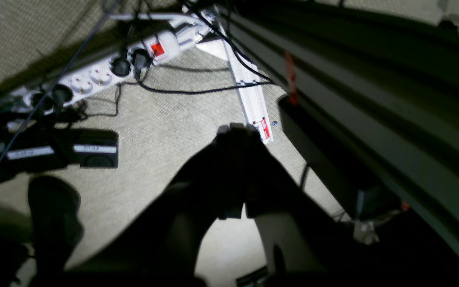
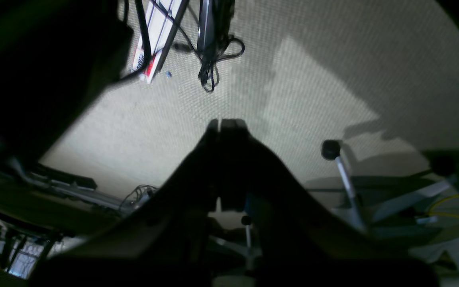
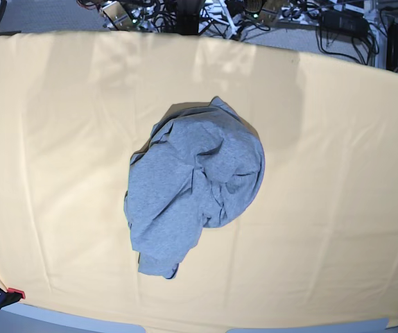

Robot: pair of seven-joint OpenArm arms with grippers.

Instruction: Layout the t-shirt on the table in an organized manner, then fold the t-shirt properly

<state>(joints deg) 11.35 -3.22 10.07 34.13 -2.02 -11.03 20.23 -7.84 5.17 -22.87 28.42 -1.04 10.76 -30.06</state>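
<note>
Left hand and right hand closed, empty, off desk; t-shirt crumpled, nothing laid out or folded.

The t-shirt lies crumpled in a heap on the table, near the middle and well clear of every edge. Behind the table's far edge, cables lie on the floor. A clamp sits at the table's near left corner in the base view.
</note>
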